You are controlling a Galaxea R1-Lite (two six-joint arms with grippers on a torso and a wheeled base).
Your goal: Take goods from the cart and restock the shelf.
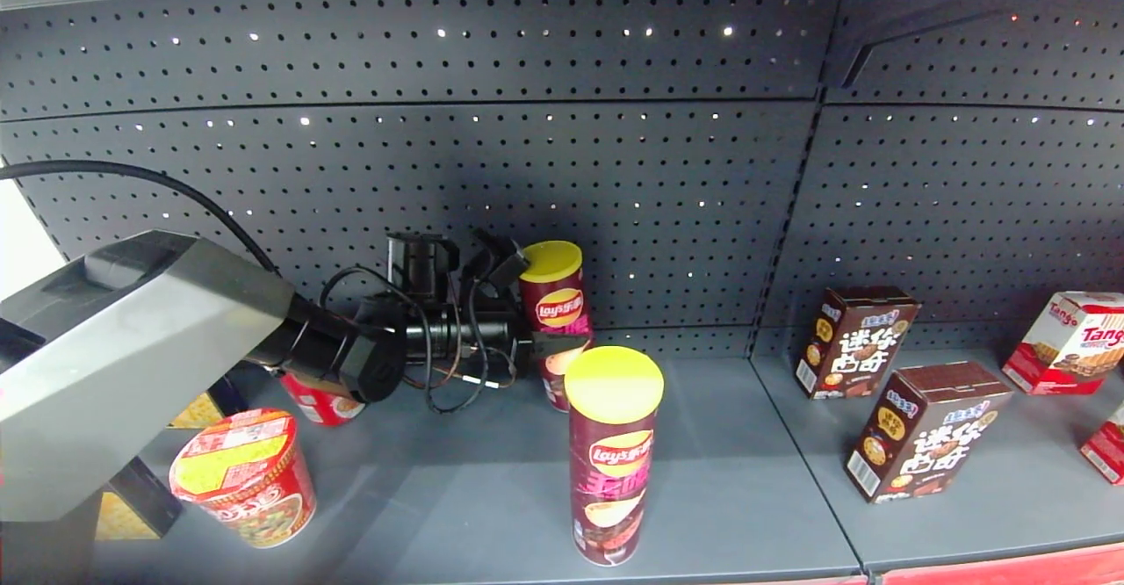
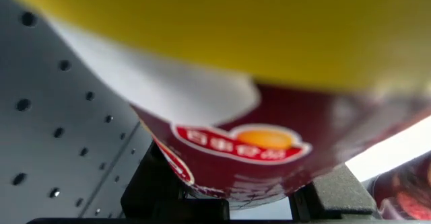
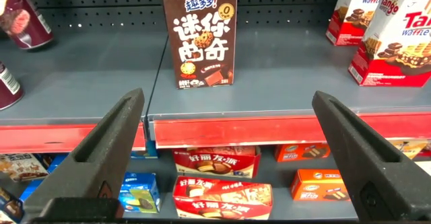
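shelf [image 1: 746, 480] — left gripper [image 1: 551, 343] clasps can [image 1: 551, 282]; right gripper [image 3: 229, 99] gapes

I see a dark grey pegboard back panel [image 1: 562, 172] (pinpricks of light shining through its holes) behind the grey shelf [image 1: 457, 497], front strip [image 3: 229, 131] red.

Noodle cup [image 1: 246, 480] front L; brown biscuit boxes [image 1: 922, 431] R; wafer box [image 1: 1076, 343] far R.

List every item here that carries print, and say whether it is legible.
Rear chip can: logo, legible.
Front chip can: logo legible; fine print blurred.
Front brown box: large characters, legible.
Rear brown box: same characters, legible.
Red-and-white box: large name, legible.
Noodle cup: lid print too small.
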